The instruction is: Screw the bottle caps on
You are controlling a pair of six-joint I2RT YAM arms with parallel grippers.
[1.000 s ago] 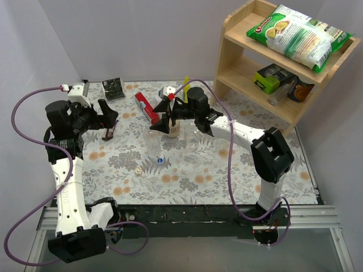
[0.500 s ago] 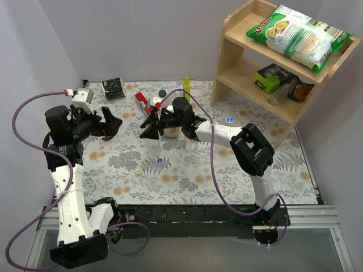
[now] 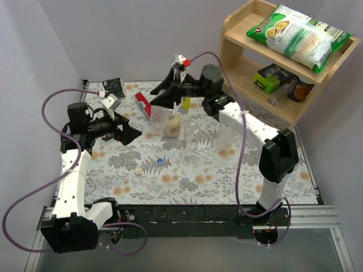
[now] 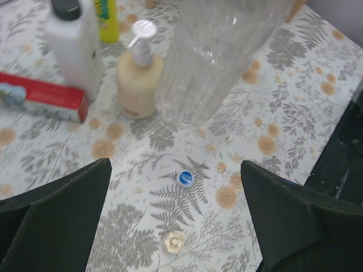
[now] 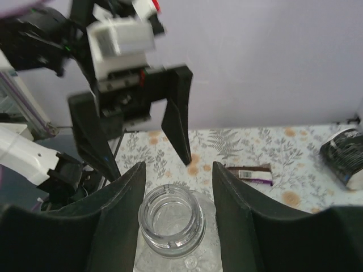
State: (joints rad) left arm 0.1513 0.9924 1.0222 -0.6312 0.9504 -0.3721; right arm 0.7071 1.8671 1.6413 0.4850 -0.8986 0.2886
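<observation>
My right gripper [image 3: 163,101] is shut on the neck of a clear bottle [image 3: 156,118] and holds it above the table. In the right wrist view the bottle's open mouth [image 5: 172,226] sits between my fingers [image 5: 122,215]. The same bottle looms large in the left wrist view [image 4: 215,56]. My left gripper [image 3: 129,134] is open and empty, left of the bottle. A blue cap [image 3: 160,160] [image 4: 185,178] and a pale yellowish cap [image 3: 138,170] [image 4: 173,242] lie on the cloth below it. Two more clear bottles [image 3: 195,137] [image 3: 224,135] stand by the right arm. The second blue cap is hidden.
A beige pump soap bottle [image 3: 172,126] [image 4: 139,85], a white bottle with a black lid [image 4: 74,45], a slim yellow bottle [image 4: 106,20] and a red box [image 3: 143,103] [image 4: 39,96] stand at the back. A wooden shelf [image 3: 238,68] is at the back right.
My right gripper has risen with the clear bottle in it. My left gripper has swung right and forward toward the middle of the table.
</observation>
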